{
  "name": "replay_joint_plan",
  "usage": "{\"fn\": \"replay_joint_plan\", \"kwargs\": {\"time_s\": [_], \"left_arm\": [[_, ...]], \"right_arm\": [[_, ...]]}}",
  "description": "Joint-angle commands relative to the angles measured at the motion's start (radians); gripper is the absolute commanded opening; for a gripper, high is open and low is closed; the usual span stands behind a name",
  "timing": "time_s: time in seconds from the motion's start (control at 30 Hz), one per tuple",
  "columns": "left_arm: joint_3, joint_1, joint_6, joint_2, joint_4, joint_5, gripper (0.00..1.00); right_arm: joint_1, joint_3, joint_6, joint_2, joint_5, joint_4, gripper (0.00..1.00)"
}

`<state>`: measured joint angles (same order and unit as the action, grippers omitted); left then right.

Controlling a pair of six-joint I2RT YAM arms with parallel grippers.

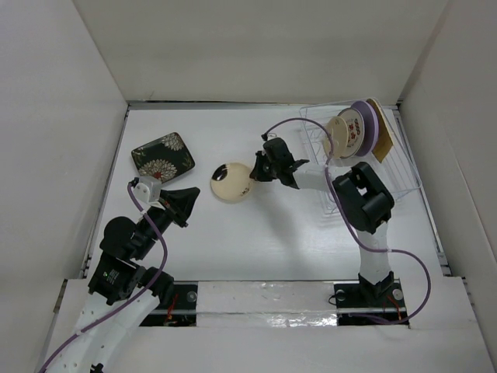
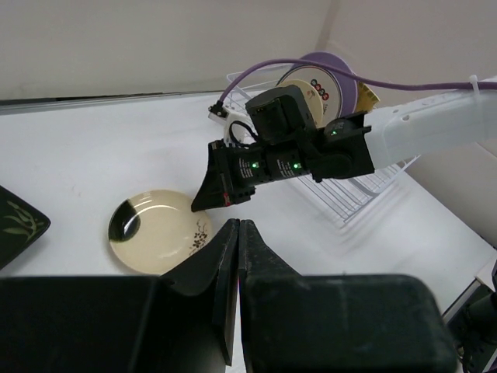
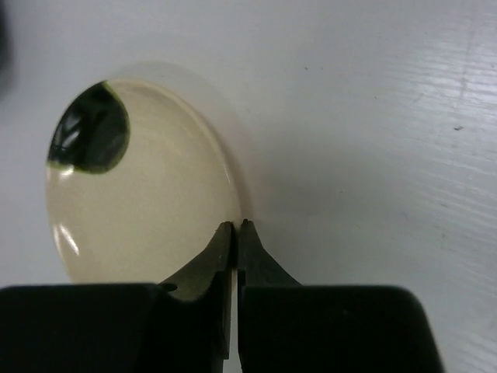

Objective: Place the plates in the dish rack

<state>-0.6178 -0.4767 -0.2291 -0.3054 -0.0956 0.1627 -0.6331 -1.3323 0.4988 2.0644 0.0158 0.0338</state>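
Cream plate (image 1: pixel 231 182) lies flat on the table (image 1: pixel 256 241), about in the middle, between the black plate (image 1: pixel 163 155) and the rack (image 1: pixel 388 175). The right arm bends at the elbow and reaches left from beside the rack, wrist tipped down. The right gripper (image 1: pixel 252 177) is shut at the plate's rim, with nothing between its fingers. The left arm is held high at the near left. The left gripper (image 1: pixel 194 196) is pressed together, holding nothing, and points toward the plate. A lilac plate (image 1: pixel 363 124) stands in the rack.
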Motion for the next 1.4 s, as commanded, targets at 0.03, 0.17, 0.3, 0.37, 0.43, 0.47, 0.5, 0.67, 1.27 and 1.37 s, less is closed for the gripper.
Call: {"fn": "replay_joint_plan", "kwargs": {"time_s": [0.03, 0.17, 0.3, 0.37, 0.43, 0.47, 0.5, 0.67, 1.27, 1.37], "left_arm": [[-0.03, -0.007, 0.005, 0.005, 0.037, -0.002, 0.0], [-0.03, -0.007, 0.005, 0.006, 0.037, -0.002, 0.0], [-0.03, -0.007, 0.005, 0.018, 0.039, 0.006, 0.0], [-0.031, -0.007, 0.004, 0.029, 0.042, 0.009, 0.0], [-0.031, -0.007, 0.004, 0.041, 0.045, 0.012, 0.0], [-0.031, -0.007, 0.005, 0.049, 0.043, 0.014, 0.0], [-0.03, -0.007, 0.004, 0.054, 0.045, 0.017, 0.0], [-0.028, -0.007, 0.001, 0.075, 0.054, 0.047, 0.0], [-0.033, -0.007, 0.001, 0.104, 0.053, 0.043, 0.0], [-0.033, -0.007, 0.002, 0.104, 0.053, 0.04, 0.0]], "right_arm": [[0.013, 0.079, 0.026, -0.109, 0.067, 0.153, 0.0], [0.024, 0.123, -0.023, -0.326, -0.134, 0.175, 0.0], [0.105, 0.149, -0.185, -0.506, -0.5, 0.184, 0.0], [0.147, 0.17, -0.264, -0.543, -0.666, 0.239, 0.0], [0.196, 0.168, -0.395, -0.553, -0.739, 0.267, 0.0], [0.208, 0.171, -0.443, -0.556, -0.826, 0.323, 0.0], [0.219, 0.174, -0.485, -0.563, -0.865, 0.363, 0.0], [0.301, 0.24, -0.804, -0.546, -0.932, 0.698, 0.0], [0.305, 0.214, -0.934, -0.399, -0.795, 0.555, 0.0], [0.291, 0.216, -0.931, -0.371, -0.757, 0.522, 0.0]]}}
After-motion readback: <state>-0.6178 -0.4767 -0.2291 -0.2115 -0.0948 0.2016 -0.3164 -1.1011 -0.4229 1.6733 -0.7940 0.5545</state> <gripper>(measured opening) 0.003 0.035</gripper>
